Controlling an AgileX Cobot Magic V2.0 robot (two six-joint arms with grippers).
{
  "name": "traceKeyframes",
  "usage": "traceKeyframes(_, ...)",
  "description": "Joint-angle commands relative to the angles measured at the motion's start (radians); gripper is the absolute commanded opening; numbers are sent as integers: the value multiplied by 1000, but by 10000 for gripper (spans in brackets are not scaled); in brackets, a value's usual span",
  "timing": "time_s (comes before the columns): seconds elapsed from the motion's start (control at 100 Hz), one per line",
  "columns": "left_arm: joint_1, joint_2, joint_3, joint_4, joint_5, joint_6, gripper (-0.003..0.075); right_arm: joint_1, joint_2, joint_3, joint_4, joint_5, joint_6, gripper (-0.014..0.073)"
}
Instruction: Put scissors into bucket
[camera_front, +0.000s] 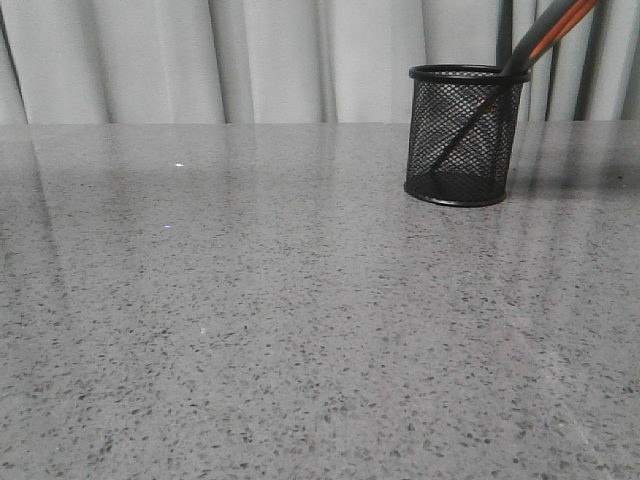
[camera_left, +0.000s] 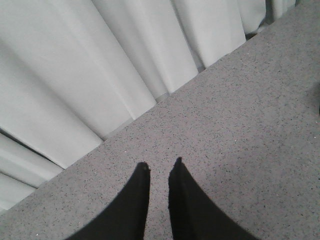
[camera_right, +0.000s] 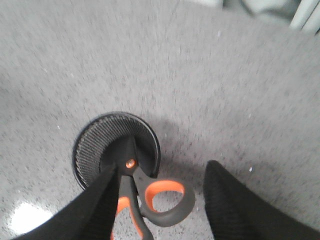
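On the left, our left end effector (camera_left: 159, 167) hovers over bare grey desk (camera_front: 250, 330), fingers nearly together, grasping nothing. To the right, the black mesh bucket (camera_front: 463, 135) stands upright near the curtain (camera_front: 250, 60). The scissors (camera_right: 150, 197) lean inside it, blades down, handles over the rim. Our right end effector (camera_right: 162, 172) is released, part open above the handles. We judge it best to withdraw straight up, clear of the loops, so nothing tips.
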Motion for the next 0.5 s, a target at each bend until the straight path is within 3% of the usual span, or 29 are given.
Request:
traceKeyframes(0.0,2,-26,-32,-29,-52,-9,78,-5,-83,-36,4,-88,2,342)
traceKeyframes(0.14,2,-28,-32,-29,-50,-9,34,-5,-141,-36,35,-137,2,286)
traceKeyframes(0.2,2,-32,-32,-31,-50,-9,-20,-5,-164,-36,51,-154,2,195)
traceKeyframes(0.35,2,-62,-30,-45,-54,-19,-21,-5,-218,3,108,-229,2,-64)
traceKeyframes(0.49,2,-133,47,-45,-154,-43,-21,-5,-306,154,146,-378,2,-64)
